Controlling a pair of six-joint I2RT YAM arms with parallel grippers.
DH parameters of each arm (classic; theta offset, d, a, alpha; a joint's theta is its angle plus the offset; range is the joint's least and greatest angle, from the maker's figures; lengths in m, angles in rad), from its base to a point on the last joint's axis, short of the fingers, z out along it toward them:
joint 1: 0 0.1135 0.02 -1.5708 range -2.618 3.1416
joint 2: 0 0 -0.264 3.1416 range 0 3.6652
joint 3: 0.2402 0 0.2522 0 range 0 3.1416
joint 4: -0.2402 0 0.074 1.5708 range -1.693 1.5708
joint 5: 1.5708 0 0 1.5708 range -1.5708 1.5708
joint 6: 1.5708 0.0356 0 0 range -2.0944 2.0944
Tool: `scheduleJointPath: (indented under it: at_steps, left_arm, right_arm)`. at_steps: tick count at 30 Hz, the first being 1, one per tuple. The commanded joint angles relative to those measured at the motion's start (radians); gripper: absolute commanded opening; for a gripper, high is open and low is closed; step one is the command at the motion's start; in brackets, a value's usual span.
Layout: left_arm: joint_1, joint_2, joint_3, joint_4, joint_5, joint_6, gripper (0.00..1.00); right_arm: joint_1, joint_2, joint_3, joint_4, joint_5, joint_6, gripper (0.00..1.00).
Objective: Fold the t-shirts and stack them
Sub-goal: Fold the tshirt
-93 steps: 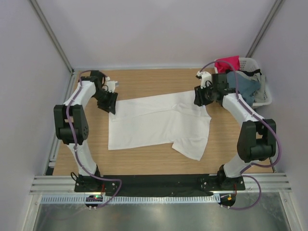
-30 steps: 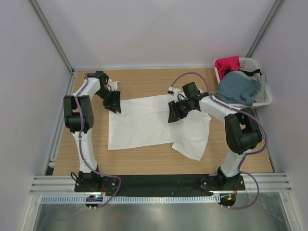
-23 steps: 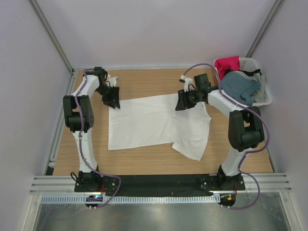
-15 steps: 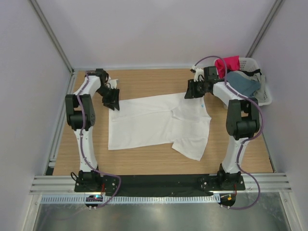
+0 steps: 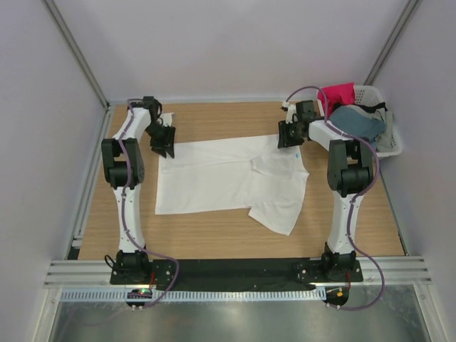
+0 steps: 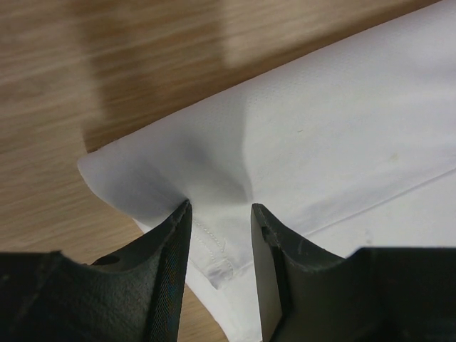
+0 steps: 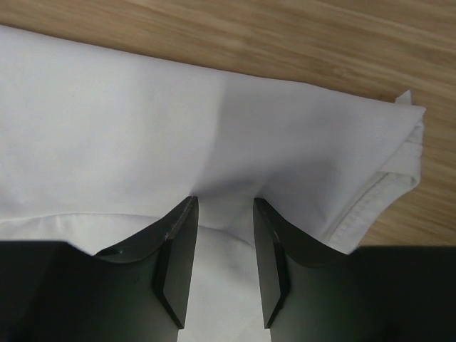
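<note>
White slotted plastic basket (image 5: 394, 142) sitting at far right corner of wooden desk (image 5: 214, 121). Pale walls (image 5: 235, 43) enclosing desk on three sides. Aluminium rails (image 5: 78, 274) running along near edge.

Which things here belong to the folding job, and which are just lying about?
Belongs to the job: white t-shirt, its far part pressed on by left pincer and right pincer; slate blue t-shirt; red-pink t-shirt.
Just there: white basket holding those two; table.

Both arms stretch forward, left end effector (image 5: 164, 150) and right end effector (image 5: 286, 142) each low with fingers part open.
</note>
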Motion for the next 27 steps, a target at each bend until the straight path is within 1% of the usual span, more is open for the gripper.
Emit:
scheduleJointPath:
  at_steps: [1,7,14,19,21,24,25,27]
  left_arm:
    - [0.006,0.080,0.118,-0.012,-0.063,0.006,0.41]
    - [0.006,0.157,0.258,-0.001,-0.080,0.015,0.42]
    - [-0.014,0.212,0.364,0.049,-0.132,0.035,0.45]
    - [-0.037,0.218,0.399,0.099,-0.162,0.046,0.47]
    - [-0.047,0.220,0.411,0.111,-0.175,0.050,0.50]
    - [-0.066,0.211,0.453,0.096,-0.186,0.047,0.50]
    - [-0.072,0.182,0.465,0.089,-0.188,0.043,0.52]
    - [-0.093,0.116,0.456,0.076,-0.183,0.026,0.58]
  right_arm:
    - [-0.003,0.033,0.062,0.014,0.078,-0.025,0.43]
    - [-0.005,0.096,0.139,0.029,0.103,-0.033,0.44]
    - [-0.005,0.179,0.257,0.043,0.128,-0.053,0.44]
    - [-0.005,0.217,0.320,0.046,0.125,-0.053,0.44]
    - [-0.005,0.214,0.321,0.052,0.123,-0.053,0.44]
    - [-0.003,0.193,0.321,0.052,0.120,-0.056,0.44]
    - [-0.005,0.178,0.323,0.054,0.109,-0.065,0.44]
    - [-0.003,0.116,0.325,0.051,0.106,-0.076,0.44]
